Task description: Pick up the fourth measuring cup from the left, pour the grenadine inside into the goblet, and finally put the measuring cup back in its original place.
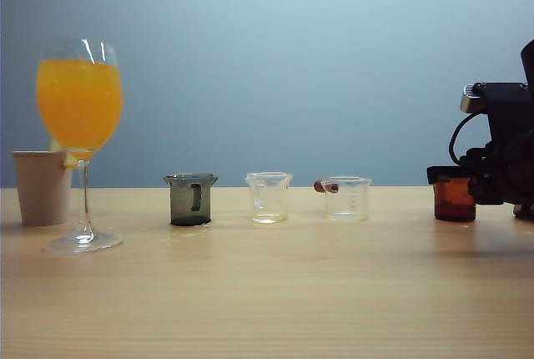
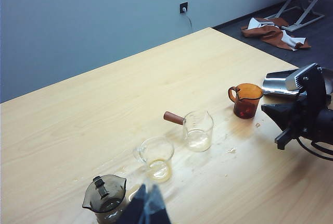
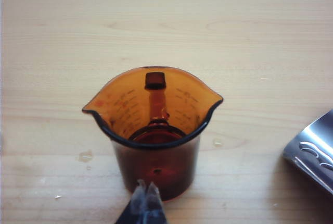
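The fourth measuring cup (image 1: 454, 199), amber-brown with a flared lip, stands upright on the table at the far right of the row. Dark red grenadine (image 3: 156, 169) fills its lower part. My right gripper (image 3: 146, 190) is shut, its tips right at the cup's near wall, holding nothing. The left wrist view shows this gripper (image 2: 266, 110) pointing at the cup (image 2: 246, 100) from the side. The goblet (image 1: 79, 100) stands at the far left, its bowl filled with orange juice. My left gripper (image 2: 148, 195) hovers shut and empty high above the table.
A beige paper cup (image 1: 42, 186) stands behind the goblet. A smoky grey cup (image 1: 191, 199) and two clear cups (image 1: 269, 197) (image 1: 347, 198) line up along the row, the last with a brown handle. A shiny metal piece (image 3: 312, 151) lies beside the amber cup. Small drops dot the table.
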Controlling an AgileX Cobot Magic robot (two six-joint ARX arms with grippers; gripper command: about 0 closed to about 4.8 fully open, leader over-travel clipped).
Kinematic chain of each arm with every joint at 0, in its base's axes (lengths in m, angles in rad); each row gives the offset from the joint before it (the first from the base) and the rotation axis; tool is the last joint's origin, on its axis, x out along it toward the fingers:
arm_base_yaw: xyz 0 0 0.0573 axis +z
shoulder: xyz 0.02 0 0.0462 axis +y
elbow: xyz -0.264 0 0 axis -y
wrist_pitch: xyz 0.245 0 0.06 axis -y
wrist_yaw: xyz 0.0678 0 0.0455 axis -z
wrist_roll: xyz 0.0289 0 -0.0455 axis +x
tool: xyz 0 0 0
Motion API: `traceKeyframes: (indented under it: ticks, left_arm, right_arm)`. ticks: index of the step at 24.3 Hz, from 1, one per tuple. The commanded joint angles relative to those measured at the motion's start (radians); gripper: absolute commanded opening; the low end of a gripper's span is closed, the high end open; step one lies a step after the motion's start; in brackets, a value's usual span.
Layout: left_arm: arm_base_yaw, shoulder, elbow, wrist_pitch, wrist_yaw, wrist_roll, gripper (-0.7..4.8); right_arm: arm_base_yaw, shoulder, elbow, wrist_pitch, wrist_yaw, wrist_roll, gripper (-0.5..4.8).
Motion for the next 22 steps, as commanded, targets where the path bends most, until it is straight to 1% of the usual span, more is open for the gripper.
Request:
traceKeyframes:
  ticks: [1, 2, 3, 4, 5, 6, 15, 22]
  left_arm:
    - [0.0, -0.001, 0.003, 0.003, -0.002, 0.004, -0.05]
    - [0.0, -0.001, 0.003, 0.003, -0.002, 0.004, -0.05]
    - [0.0, -0.001, 0.003, 0.004, -0.002, 0.004, -0.05]
    - [0.0, -0.001, 0.003, 0.003, -0.002, 0.004, -0.05]
    - [0.0, -0.001, 0.003, 0.002, -0.002, 0.004, -0.05]
    - [0.0, -0.001, 0.003, -0.001, -0.002, 0.004, -0.05]
    - [0.0, -0.001, 0.003, -0.039, -0.002, 0.003, -0.05]
    - [0.0, -0.001, 0.003, -0.065, -0.002, 0.004, -0.05]
  right_arm:
    - [0.001, -0.003, 0.004, 0.012, 0.005, -0.003, 1.71]
    - [0.001, -0.001, 0.004, 0.013, 0.005, -0.003, 2.58]
    - [0.001, 0.001, 0.004, 0.013, 0.005, -0.003, 2.99]
    - [0.001, 0.01, 0.005, 0.013, 0.005, -0.003, 3.87]
    - [0.001, 0.018, 0.006, 0.016, 0.005, -0.003, 4.56]
    - [0.001, 0.029, 0.01, 0.016, 0.005, -0.003, 4.79]
    - [0.001, 0.065, 0.065, 0.019, 0.009, -0.003, 4.79]
    - [-0.002, 0.154, 0.153, 0.026, 0.009, -0.003, 4.79]
